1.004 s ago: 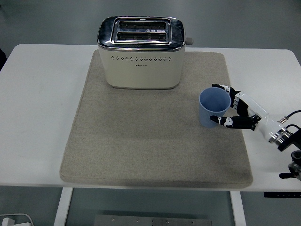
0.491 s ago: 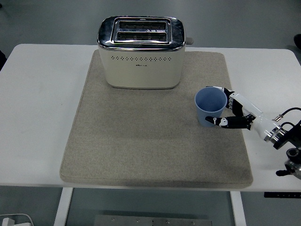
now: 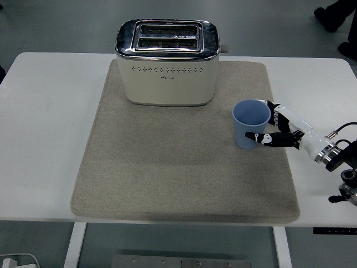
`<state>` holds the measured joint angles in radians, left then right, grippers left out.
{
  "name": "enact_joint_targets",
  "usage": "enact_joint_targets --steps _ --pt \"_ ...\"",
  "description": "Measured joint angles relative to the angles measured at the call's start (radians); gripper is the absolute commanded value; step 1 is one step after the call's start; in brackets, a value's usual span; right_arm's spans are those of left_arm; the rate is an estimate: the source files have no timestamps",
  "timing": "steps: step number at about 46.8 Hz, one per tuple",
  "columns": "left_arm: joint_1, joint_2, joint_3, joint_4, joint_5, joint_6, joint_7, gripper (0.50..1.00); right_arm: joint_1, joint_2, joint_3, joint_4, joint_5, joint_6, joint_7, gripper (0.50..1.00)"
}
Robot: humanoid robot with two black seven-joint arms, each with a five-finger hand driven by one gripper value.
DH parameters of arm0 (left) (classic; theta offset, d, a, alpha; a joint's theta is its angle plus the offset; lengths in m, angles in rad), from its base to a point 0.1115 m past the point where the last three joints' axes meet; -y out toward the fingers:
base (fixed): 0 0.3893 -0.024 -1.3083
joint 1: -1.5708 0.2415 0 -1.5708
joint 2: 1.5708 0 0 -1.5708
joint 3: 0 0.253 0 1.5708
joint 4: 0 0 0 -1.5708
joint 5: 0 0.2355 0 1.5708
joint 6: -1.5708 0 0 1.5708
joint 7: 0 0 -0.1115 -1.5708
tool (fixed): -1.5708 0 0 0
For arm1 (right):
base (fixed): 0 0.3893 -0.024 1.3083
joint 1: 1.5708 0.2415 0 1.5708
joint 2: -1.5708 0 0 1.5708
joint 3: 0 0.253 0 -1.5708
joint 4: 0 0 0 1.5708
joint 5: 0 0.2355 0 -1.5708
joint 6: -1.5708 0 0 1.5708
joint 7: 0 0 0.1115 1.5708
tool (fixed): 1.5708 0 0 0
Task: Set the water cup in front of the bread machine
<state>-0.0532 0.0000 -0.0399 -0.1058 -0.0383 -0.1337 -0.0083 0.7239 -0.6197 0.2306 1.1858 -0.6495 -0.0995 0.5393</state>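
A light blue water cup (image 3: 250,123) stands upright on the grey mat (image 3: 167,167), to the right of and in front of the cream toaster (image 3: 167,63) at the mat's back. My right hand (image 3: 274,129) comes in from the right edge and its black-and-white fingers (image 3: 257,136) wrap the cup's right side. The cup looks empty. The left arm does not show.
The mat covers the middle of the white table (image 3: 44,139). A person's dark shoes (image 3: 334,14) show at the top right, beyond the table. A power strip (image 3: 11,261) lies on the floor at the bottom left.
My right hand has just closed on the cup. The cup stayed in about the same spot, and the forearm hardly moved.
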Motion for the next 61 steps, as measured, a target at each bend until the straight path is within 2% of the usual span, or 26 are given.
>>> enact_joint_targets --steps 17,30,45,61 --pt "0.0 0.0 0.0 0.0 0.0 0.0 0.0 1.0 0.033 -0.005 0.009 0.016 0.03 0.007 -0.004 0.5" --pt "0.001 0.0 0.0 0.0 0.0 0.0 0.0 1.0 0.045 0.003 0.017 0.071 0.06 0.01 -0.004 0.5" --pt "0.001 0.0 0.0 0.0 0.0 0.0 0.0 1.0 0.09 0.169 0.009 0.053 0.065 -0.027 -0.013 0.5" --pt "0.0 0.0 0.0 0.0 0.0 0.0 0.001 1.0 0.101 0.319 -0.002 -0.049 0.055 -0.033 -0.013 0.5"
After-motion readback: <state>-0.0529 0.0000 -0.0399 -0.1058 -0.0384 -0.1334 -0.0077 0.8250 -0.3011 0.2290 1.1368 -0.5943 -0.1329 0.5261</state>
